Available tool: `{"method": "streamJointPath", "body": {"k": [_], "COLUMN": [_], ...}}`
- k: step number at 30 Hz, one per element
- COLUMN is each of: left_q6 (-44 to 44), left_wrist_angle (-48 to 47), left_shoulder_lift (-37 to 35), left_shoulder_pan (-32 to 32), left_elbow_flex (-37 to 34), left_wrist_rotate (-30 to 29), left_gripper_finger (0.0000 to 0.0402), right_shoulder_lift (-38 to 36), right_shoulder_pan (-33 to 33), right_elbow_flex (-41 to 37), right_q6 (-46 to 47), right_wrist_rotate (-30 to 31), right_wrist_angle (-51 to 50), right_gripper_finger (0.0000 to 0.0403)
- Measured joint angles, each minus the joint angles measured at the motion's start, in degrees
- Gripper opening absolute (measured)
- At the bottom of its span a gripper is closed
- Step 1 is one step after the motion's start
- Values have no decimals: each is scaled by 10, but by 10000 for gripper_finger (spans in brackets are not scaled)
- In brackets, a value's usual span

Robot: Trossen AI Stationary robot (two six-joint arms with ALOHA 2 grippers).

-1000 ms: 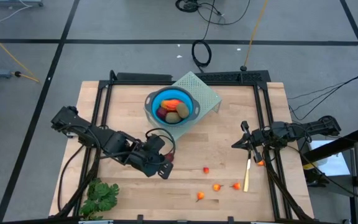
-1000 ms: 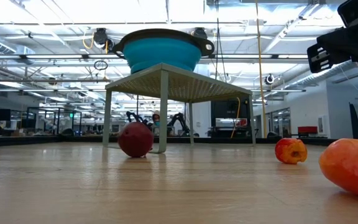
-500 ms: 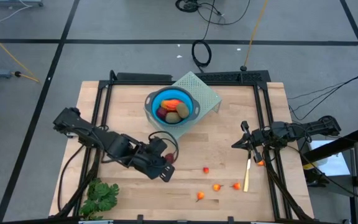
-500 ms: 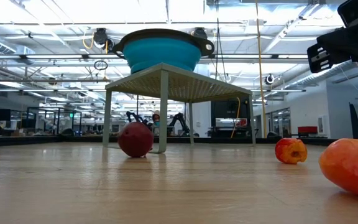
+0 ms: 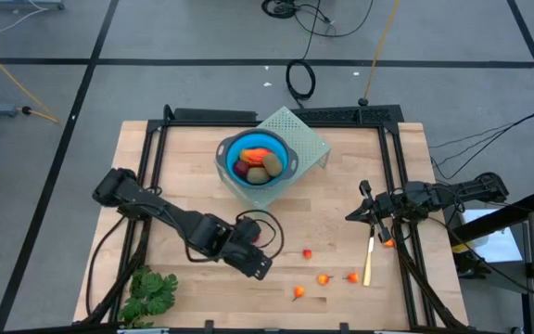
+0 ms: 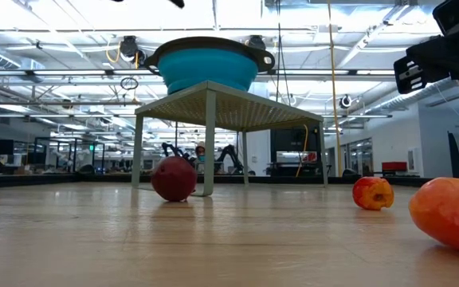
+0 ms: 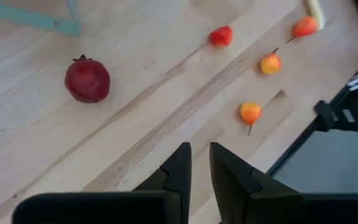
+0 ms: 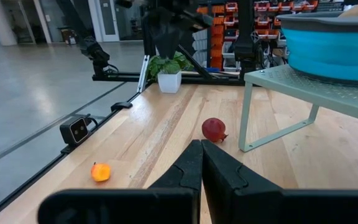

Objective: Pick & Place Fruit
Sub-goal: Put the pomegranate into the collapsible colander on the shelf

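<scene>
Fruit gathering part done; the left pincer is empty above the loose pieces.

In the high view the blue bowl (image 5: 255,160), on a pale green stand (image 5: 306,139) at upper centre, already holds several fruits. A dark-red ball (image 7: 87,79) and small orange-red pieces (image 5: 324,278) lie loose at lower centre of the table (image 5: 184,167). The left pincer (image 7: 195,163) is seen slightly parted, with nothing held. The next move is judged to call for wider opening and a descent over one piece. The right pincer (image 8: 201,155) is closed, empty, at the right edge beside a yellow stick (image 5: 368,260). A leafy bunch (image 5: 151,292) lies lower left. A workshop hall is seen beyond the wooden table.
</scene>
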Motion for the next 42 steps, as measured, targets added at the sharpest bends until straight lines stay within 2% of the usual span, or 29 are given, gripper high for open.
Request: {"method": "streamJointPath", "body": {"k": [9, 18, 24, 32, 42], "left_q6": [-5, -30, -44, -54, -46], "left_wrist_angle": [-9, -48, -48, -47, -25], "left_shoulder_lift": [25, 31, 30, 30, 29], "left_shoulder_pan": [4, 6, 11, 12, 12], "left_elbow_flex": [-3, -6, -6, -15, -52], "left_wrist_rotate": [5, -24, -55, -67, -37], "left_gripper_finger": [82, 126, 179, 270, 367], "right_shoulder_lift": [0, 0, 0, 0, 0], "right_shoulder_pan": [0, 0, 0, 0, 0], "right_elbow_flex": [0, 0, 0, 0, 0], "right_q6": [0, 0, 0, 0, 0], "right_wrist_rotate": [0, 0, 0, 0, 0], "right_wrist_angle": [-1, -5, -6, -7, -6], "right_gripper_finger": [0, 0, 0, 0, 0]}}
